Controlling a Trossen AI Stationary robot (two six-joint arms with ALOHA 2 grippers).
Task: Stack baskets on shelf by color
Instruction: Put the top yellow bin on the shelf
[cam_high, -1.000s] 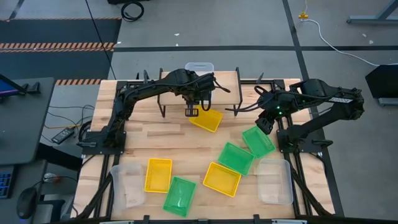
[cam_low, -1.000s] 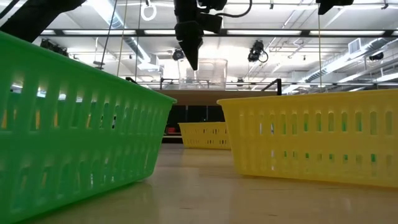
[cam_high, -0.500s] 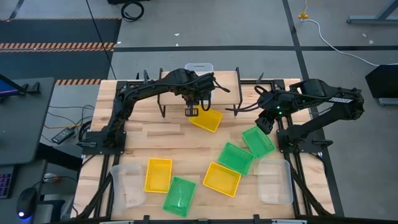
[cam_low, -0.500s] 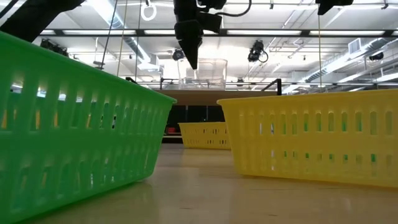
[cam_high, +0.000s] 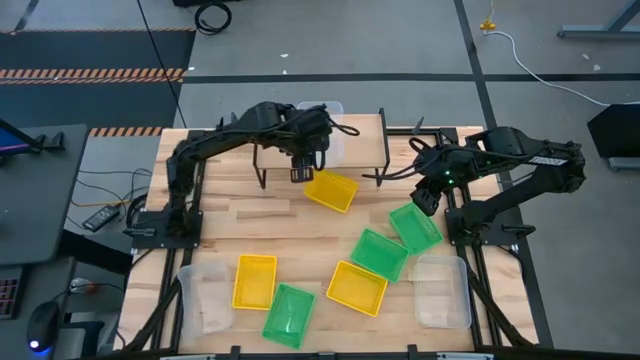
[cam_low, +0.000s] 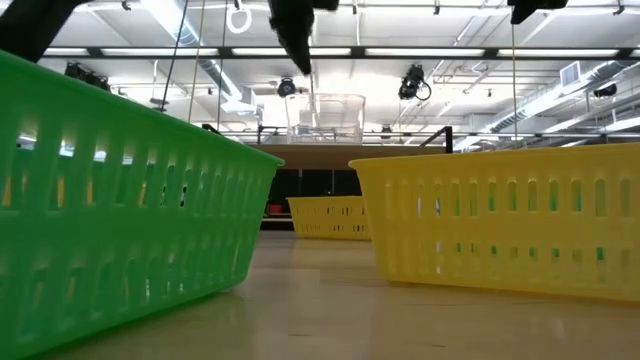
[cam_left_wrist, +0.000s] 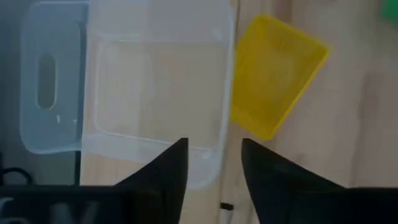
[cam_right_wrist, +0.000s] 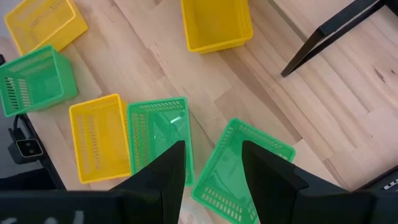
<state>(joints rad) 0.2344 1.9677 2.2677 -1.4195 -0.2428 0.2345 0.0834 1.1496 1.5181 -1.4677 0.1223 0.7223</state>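
Note:
A clear basket (cam_left_wrist: 155, 93) rests by its base on the shelf (cam_low: 400, 156) at the table's far side, also seen as the clear basket (cam_high: 335, 120). My left gripper (cam_left_wrist: 214, 165) hangs open just above the basket's near corner, clear of it. In the low view, my left gripper (cam_low: 295, 45) sits higher than the basket's rim. A yellow basket (cam_high: 331, 190) lies on the table just in front of the shelf. My right gripper (cam_high: 427, 198) waits open above two green baskets (cam_right_wrist: 158, 143), with nothing between its fingers.
Loose on the table are green baskets (cam_high: 414, 227) (cam_high: 378, 253) (cam_high: 288, 315), yellow baskets (cam_high: 357, 287) (cam_high: 254, 280), and clear baskets (cam_high: 203, 295) (cam_high: 442, 290) at the near corners. The shelf's black legs (cam_high: 260, 168) stand beside my left gripper.
My left gripper has opened and let go of the clear basket. It has then risen and drawn a little toward the table's left edge. The clear basket stays on the shelf.

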